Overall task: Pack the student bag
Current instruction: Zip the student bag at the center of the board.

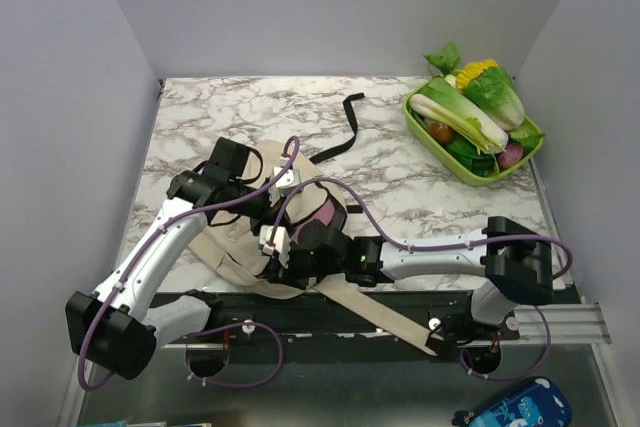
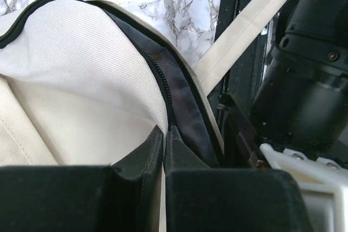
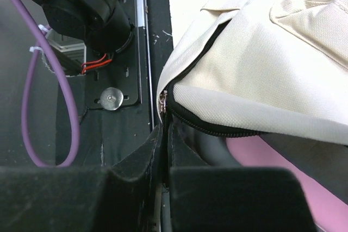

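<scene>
At the near edge of the worktop [image 1: 400,197] lies the bag [image 1: 235,239], left fingers [image 2: 144,153] and right fingers [image 3: 138,158] each pinching its zip rim; they'd best pull apart evenly to widen the mouth.

top external: high behind the arm bases, facing forward and down, whole marble table [image 1: 400,192] in frame | left wrist: tight on the left gripper [image 2: 165,131], facing the student bag [image 2: 81,80] | right wrist: tight on the right gripper [image 3: 165,129], facing the bag's zipper edge | shared: bag in all three views; black rail [image 3: 157,25] in both wrist views
</scene>
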